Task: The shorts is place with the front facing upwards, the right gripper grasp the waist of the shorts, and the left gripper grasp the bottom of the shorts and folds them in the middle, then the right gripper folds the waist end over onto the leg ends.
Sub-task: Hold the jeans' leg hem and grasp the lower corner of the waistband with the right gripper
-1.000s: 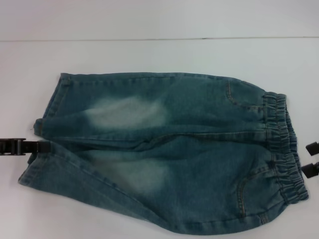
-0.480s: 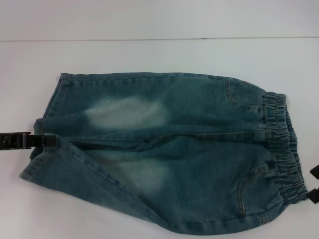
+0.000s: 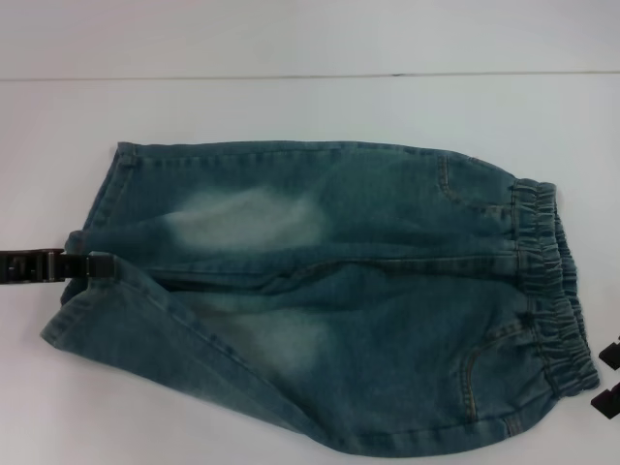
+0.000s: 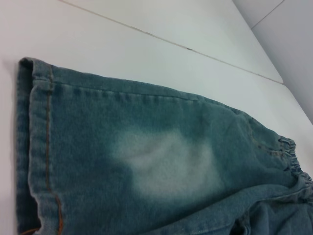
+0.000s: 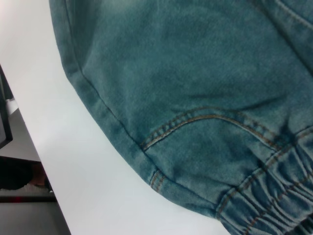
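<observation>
The shorts [image 3: 329, 291] lie flat on the white table, front up, with pale patches on both thighs. The waist [image 3: 552, 291] is the gathered band at the right; the bottom of the shorts [image 3: 92, 203] is at the left, its two hems split by a gap. My left gripper [image 3: 102, 263] reaches in from the left with its tip at that gap, holding the near hem. My right gripper [image 3: 607, 376] is open at the right edge, just off the near corner of the waist. The left wrist view shows the far leg hem [image 4: 29, 147]; the right wrist view shows the waist [image 5: 274, 200] and pocket stitching [image 5: 205, 118].
The white table [image 3: 291, 107] has a thin seam line across the back. In the right wrist view the table's near edge [image 5: 44, 161] drops off to a dark floor close to the shorts' side seam.
My left gripper kept hold of the near hem and drew it slightly back and to the right. My right gripper moved from the middle of the waist towards its near corner.
</observation>
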